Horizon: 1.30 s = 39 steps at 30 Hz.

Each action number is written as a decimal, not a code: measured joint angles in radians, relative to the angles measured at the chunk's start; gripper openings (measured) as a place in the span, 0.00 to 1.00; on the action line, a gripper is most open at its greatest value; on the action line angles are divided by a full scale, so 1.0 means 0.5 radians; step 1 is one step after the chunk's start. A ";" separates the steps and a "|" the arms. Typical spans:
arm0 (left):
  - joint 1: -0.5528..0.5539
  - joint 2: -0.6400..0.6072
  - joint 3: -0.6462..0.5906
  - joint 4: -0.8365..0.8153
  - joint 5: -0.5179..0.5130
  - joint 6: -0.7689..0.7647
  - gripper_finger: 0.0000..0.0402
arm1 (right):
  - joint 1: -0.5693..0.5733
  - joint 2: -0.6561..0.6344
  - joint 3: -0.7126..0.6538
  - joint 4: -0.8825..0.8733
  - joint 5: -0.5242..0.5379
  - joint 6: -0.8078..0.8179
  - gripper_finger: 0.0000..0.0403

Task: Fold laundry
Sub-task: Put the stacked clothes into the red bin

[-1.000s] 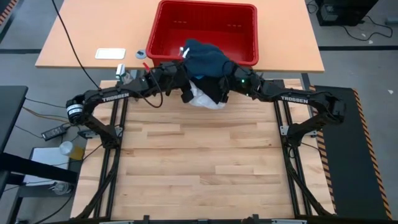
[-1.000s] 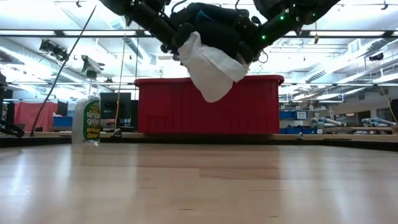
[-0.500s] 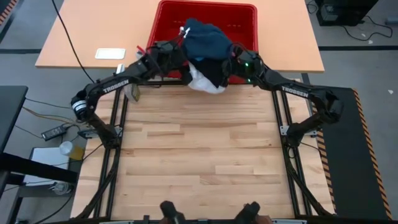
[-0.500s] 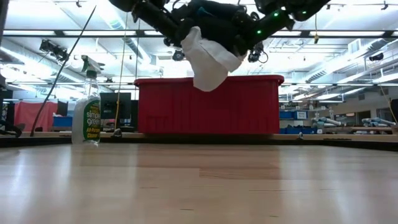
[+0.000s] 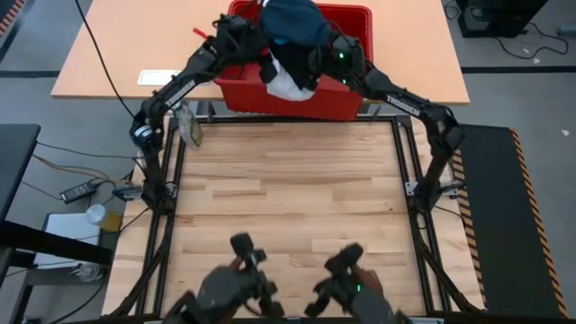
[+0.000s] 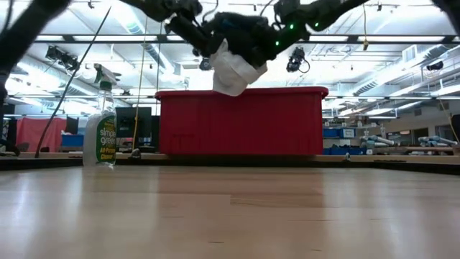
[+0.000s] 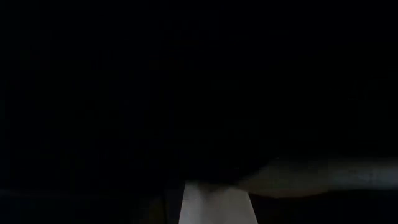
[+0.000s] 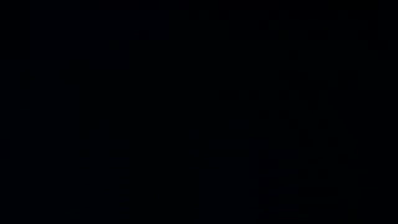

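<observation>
The laundry (image 5: 292, 36) is a bunched bundle, dark cloth on top with a white piece (image 5: 283, 83) hanging under it. It hangs in the air over the red basket (image 5: 297, 106). In the low view the bundle (image 6: 241, 32) is above the basket's rim (image 6: 241, 92), and the white piece (image 6: 231, 72) reaches lowest. My left gripper (image 5: 256, 40) is sunk into the bundle's left side and my right gripper (image 5: 328, 54) into its right side. Cloth hides both sets of fingers and darkens both wrist views. My left gripper comes nearly level into the bundle's left side (image 6: 205, 39). The cloth hides the fingers, so the part held cannot be told. The bundle is lifted clear, bunched, its white piece hanging below. My right gripper comes nearly level into the bundle's right side (image 6: 269, 39). The dark cloth covers the place of contact. The bundle hangs between the two grippers, clear of the basket.
The basket stands on an orange table beyond the wooden table's far edge. A spray bottle (image 6: 100, 133) stands at the far left. A flat white thing (image 5: 160, 77) lies on the orange table. Dark gear (image 5: 243, 274) shows at the near edge.
Both grippers have gone up and toward the table's far edge, carrying the bundle together. It has moved from above the wooden table's far edge to above the basket. It has stayed bunched and its white piece still hangs below.
</observation>
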State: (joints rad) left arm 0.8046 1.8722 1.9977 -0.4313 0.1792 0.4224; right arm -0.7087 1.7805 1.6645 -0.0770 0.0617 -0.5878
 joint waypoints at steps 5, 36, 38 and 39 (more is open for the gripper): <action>0.120 0.285 0.313 0.011 0.043 0.025 0.39 | -0.195 0.263 0.312 -0.012 -0.209 -0.016 0.29; 0.357 1.358 0.655 -0.370 -0.327 0.074 0.28 | -0.732 1.364 1.181 -1.030 -0.215 0.154 0.29; 0.358 1.339 0.651 -0.431 -0.336 0.065 0.28 | -0.752 1.329 1.181 -1.095 -0.145 0.202 0.29; 0.358 1.319 0.647 -0.466 -0.345 0.036 0.28 | -0.759 1.307 1.181 -1.137 -0.113 0.227 0.29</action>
State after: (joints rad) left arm 0.9836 2.5318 2.3211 -0.6642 0.0069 0.4406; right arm -1.0881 2.4339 2.2551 -0.6456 0.0052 -0.4745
